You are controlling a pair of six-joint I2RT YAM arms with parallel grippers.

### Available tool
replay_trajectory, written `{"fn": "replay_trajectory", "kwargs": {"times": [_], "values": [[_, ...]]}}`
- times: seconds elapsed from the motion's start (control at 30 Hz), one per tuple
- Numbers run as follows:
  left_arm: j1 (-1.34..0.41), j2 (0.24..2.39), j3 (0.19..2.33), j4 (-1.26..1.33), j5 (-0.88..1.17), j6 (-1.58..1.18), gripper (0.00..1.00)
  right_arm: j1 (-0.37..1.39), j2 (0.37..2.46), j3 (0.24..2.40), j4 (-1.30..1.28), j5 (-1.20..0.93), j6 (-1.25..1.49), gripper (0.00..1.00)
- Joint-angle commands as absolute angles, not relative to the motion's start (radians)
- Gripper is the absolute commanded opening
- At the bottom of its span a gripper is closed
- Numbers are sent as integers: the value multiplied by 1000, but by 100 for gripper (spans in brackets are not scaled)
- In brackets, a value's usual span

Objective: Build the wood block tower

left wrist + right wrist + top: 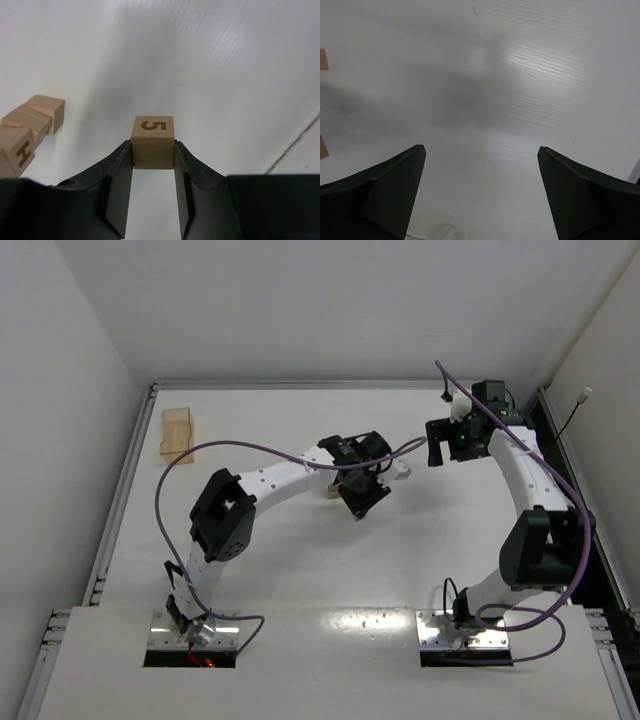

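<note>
From above, the left arm (270, 480) reaches midway over the tabletop (300, 580), the right arm (525, 475) well apart from it. Left wrist: the left jaws clench the "5" block (152, 142) — three more blocks (47, 112) touch in a row at its left. Right wrist: the right jaws gape, holding nothing, over the tabletop.

Two arms over a white table, seen from above.
The left arm (262, 483) reaches from lower left to mid-frame, its left gripper (360, 495) pointed down at the table (300, 590), with a sliver of tan wood (327, 492) showing just left of it. The right arm (528, 480) bends up the right side, its right gripper (437, 448) right of centre, apart from the other. A tan tray (178, 432) sits at upper left. Purple cables (190, 455) loop along both arms.
</note>
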State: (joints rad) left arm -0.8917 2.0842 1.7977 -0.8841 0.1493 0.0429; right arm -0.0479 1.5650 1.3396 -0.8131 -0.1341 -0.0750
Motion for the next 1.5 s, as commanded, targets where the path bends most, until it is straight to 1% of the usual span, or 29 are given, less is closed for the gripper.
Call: {"fn": "replay_trajectory", "kwargs": {"times": [0.0,0.23,0.27,0.43,0.6,0.9,1.03,1.47], "values": [[-939,1973,1882,-969,97,-34,0,-40,1548,1381,-799,-167,-75,92],[-939,1954,2022,-1066,-81,-43,0,-40,1528,1390,-808,-195,-75,92],[-927,1965,2063,-1075,-95,-43,0,-40,1528,1390,-808,-195,-75,92],[-830,1976,2128,-1075,-190,-75,0,-40,1528,1390,-808,-195,-75,92],[-770,2011,2137,-1066,-232,-84,0,-40,1528,1390,-808,-195,-75,92],[-730,2069,2155,-1066,-193,-94,0,-40,1537,1399,-808,-195,-75,92],[-730,2088,2155,-1066,-144,-84,0,-40,1537,1399,-808,-195,-75,92],[-730,2118,2155,-1075,-95,-75,0,-40,1555,1399,-818,-186,-75,92]]}}
